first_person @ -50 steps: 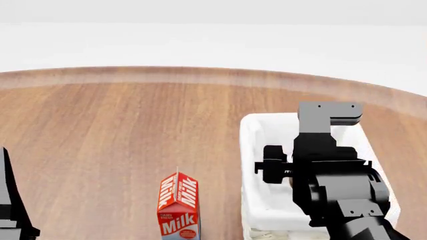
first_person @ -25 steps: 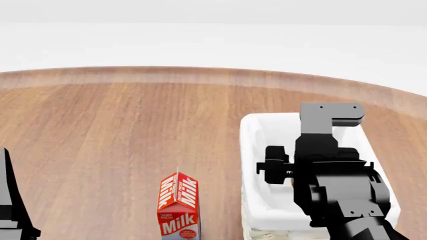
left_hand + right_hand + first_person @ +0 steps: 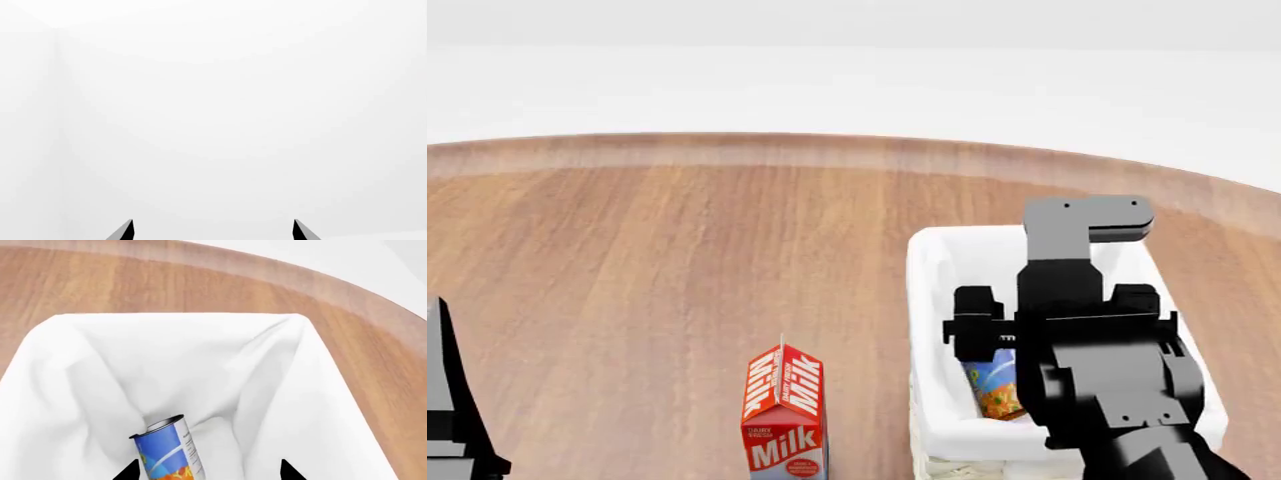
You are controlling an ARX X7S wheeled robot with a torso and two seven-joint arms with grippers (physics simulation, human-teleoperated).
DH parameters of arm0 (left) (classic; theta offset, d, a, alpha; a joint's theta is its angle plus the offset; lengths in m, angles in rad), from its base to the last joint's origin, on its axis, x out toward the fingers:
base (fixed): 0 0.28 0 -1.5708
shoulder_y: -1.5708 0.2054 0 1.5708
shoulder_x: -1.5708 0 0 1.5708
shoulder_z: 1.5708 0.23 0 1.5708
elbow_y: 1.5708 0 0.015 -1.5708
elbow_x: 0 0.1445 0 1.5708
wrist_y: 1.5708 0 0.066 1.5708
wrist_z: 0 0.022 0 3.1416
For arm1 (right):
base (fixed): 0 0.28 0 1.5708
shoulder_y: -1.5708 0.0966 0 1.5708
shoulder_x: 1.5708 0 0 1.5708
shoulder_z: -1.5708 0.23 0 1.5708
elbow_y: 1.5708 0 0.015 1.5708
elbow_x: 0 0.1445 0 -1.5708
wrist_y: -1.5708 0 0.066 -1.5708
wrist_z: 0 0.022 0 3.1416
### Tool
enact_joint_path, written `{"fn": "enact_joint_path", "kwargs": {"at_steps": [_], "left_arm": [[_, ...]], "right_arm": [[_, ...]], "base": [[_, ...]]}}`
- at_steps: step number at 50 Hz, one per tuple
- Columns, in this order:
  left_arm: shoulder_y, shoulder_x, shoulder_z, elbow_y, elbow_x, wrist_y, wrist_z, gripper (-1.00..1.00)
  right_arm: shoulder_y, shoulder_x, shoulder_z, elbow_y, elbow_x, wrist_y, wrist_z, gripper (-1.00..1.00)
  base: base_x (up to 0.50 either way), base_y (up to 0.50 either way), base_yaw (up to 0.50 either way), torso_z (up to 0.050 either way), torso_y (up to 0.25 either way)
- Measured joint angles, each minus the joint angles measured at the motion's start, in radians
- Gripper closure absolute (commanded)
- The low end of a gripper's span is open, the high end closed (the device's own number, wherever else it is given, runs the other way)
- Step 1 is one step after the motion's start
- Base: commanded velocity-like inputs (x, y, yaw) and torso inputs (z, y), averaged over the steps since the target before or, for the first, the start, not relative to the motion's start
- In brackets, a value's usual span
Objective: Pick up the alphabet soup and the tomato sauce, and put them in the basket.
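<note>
1. At the far left, the left arm (image 3: pixel 451 400) shows only as a dark sliver at the edge of the head view. Its wrist camera faces blank white, with the 2 dark tips of the left gripper (image 3: pixel 213 231) standing apart and nothing between them.
2. Further right, a red milk carton (image 3: pixel 783 412) stands upright on the wooden table (image 3: pixel 667 260), near the basket but not touching it.
3. The basket (image 3: pixel 932 300), lined in white cloth, sits on the table's right side.
4. The alphabet soup (image 3: pixel 167 450) lies tilted inside the basket, down in the folds of the liner, its silvery top toward the far wall; from the head view its blue label with the orange picture peeks out beside the arm.
5. The right gripper (image 3: pixel 210 472) hangs above the basket's interior, its 2 fingertips spread wide on either side of the can, not touching it.
6. The tomato sauce is not visible in any view.
</note>
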Motion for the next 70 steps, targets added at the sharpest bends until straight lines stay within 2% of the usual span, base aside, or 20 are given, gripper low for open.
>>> {"fn": "enact_joint_path", "kwargs": {"at_steps": [9,26,55,70], "left_arm": [[-0.001,-0.001,0.001,-0.003,0.000,0.002,0.000,-1.00],[-0.005,-0.004,0.002,-0.001,-0.003,-0.001,-0.003,-1.00],[-0.016,-0.008,0.008,0.010,-0.008,-0.016,-0.010,-1.00],[-0.026,-0.010,0.011,0.017,-0.012,-0.030,-0.014,-1.00]], "right_arm": [[-0.005,0.021,0.012,-0.069,-0.001,-0.032,0.020,-1.00],[0.007,0.112,0.055,-0.340,0.029,-0.073,0.051,-1.00],[0.003,0.354,0.005,-0.922,0.116,0.062,-0.059,-1.00],[-0.054,0.433,-0.023,-1.217,0.192,0.116,-0.040,-1.00]], "base": [[0.00,0.00,0.00,0.000,0.000],[0.00,0.00,0.00,0.001,0.000],[0.00,0.00,0.00,0.000,0.000],[0.00,0.00,0.00,0.000,0.000]]}}
